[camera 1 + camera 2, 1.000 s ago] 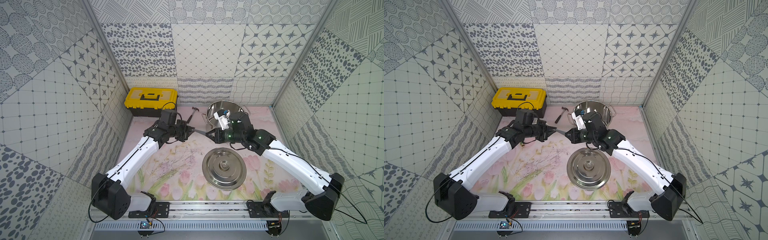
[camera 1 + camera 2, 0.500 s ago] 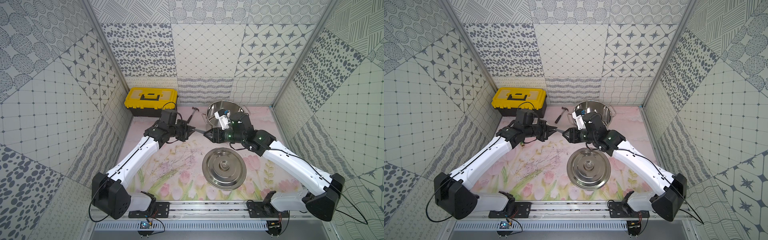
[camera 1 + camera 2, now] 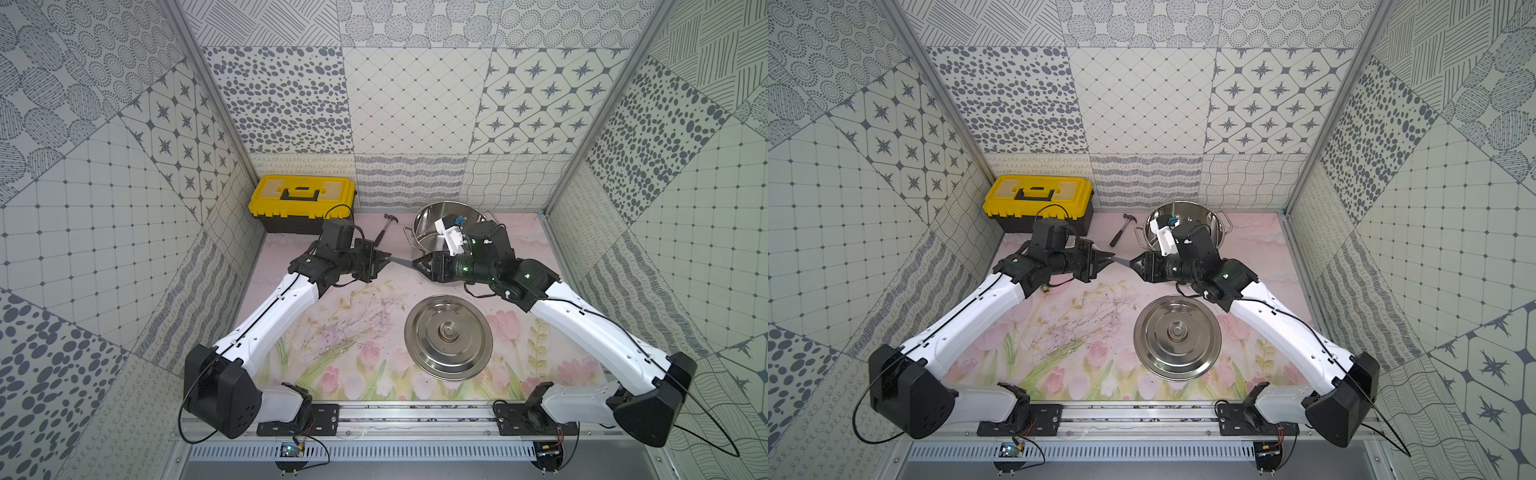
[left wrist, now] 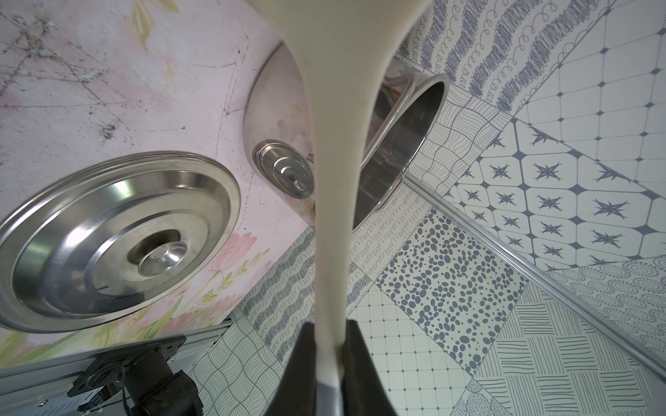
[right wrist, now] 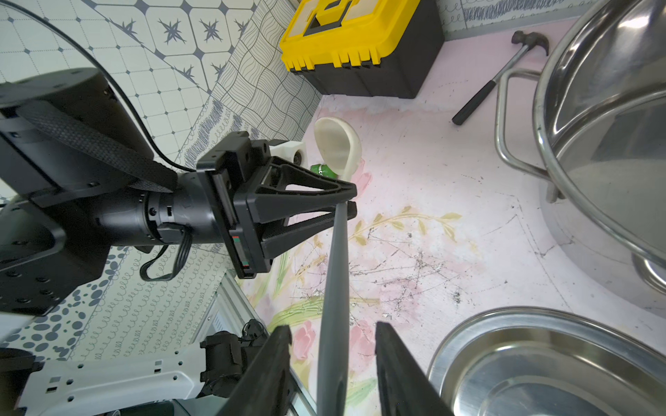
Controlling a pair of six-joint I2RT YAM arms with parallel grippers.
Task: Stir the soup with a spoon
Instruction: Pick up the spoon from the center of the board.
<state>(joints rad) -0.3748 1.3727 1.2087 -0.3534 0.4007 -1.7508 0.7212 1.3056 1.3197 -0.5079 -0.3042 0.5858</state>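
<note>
Left gripper [image 3: 384,260]: clamped on the spoon [image 5: 335,281], right where the cream neck met the grey handle. I saw it tight in the left wrist view.
Right gripper [image 3: 416,262]: jaws apart, one on each side of the grey handle. I saw a gap on both sides, no contact.
Spoon: handle ran straight between the two grippers, at 12 o'clock from mat centre in both top views. The bowl sat on the left gripper's far side from the right gripper.
Pot [image 3: 426,232]: upright at 1 o'clock by the back wall, uncovered, just behind the right gripper.
Lid [image 3: 449,337]: flat on the mat at 4 o'clock, knob up, apart from the pot.
Hammer [image 3: 384,228]: on the mat at 12 o'clock, between toolbox and pot.
Toolbox [image 3: 301,199]: at 11 o'clock in the back corner, closed.
</note>
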